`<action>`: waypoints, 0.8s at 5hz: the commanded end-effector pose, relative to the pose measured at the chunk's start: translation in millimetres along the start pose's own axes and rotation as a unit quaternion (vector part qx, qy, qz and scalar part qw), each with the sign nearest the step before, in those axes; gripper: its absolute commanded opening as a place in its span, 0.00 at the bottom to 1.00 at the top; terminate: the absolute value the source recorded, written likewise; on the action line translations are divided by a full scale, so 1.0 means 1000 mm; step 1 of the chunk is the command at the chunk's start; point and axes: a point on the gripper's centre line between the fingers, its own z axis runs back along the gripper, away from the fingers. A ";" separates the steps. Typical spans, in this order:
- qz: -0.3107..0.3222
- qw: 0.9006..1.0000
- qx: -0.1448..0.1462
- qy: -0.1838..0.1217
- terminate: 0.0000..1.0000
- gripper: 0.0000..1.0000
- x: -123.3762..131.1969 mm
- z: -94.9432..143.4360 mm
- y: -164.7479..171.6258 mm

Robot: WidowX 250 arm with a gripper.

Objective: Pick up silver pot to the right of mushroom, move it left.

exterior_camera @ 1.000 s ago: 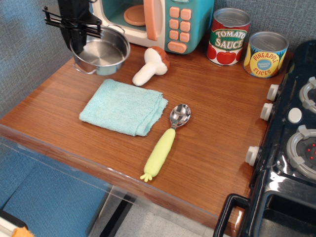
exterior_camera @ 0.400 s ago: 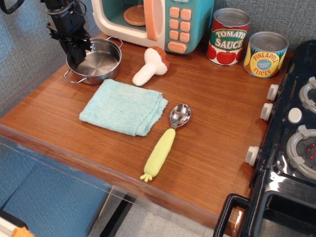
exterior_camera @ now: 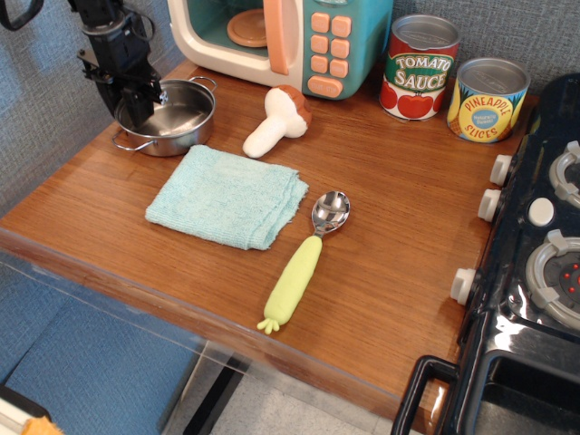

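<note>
The silver pot (exterior_camera: 172, 118) sits low at the back left of the wooden counter (exterior_camera: 390, 236), to the left of the mushroom (exterior_camera: 276, 122), which lies on its side with its brown cap toward the toy microwave. My gripper (exterior_camera: 136, 107) comes down from the upper left. It is shut on the pot's left rim, with one finger inside the pot and one outside. The pot's base touches the counter.
A light blue cloth (exterior_camera: 227, 195) lies in front of the pot. A yellow-handled spoon (exterior_camera: 304, 258) lies right of it. A toy microwave (exterior_camera: 290, 36) stands at the back, with two cans (exterior_camera: 419, 68) (exterior_camera: 488, 100) beside it. A black stove (exterior_camera: 544, 254) borders the right edge.
My gripper has carried the pot left and down, from a raised spot near the microwave to the back left corner. The mushroom, cloth and spoon have not moved.
</note>
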 end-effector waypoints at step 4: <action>0.054 0.998 0.023 0.004 0.00 1.00 0.017 0.112 -0.025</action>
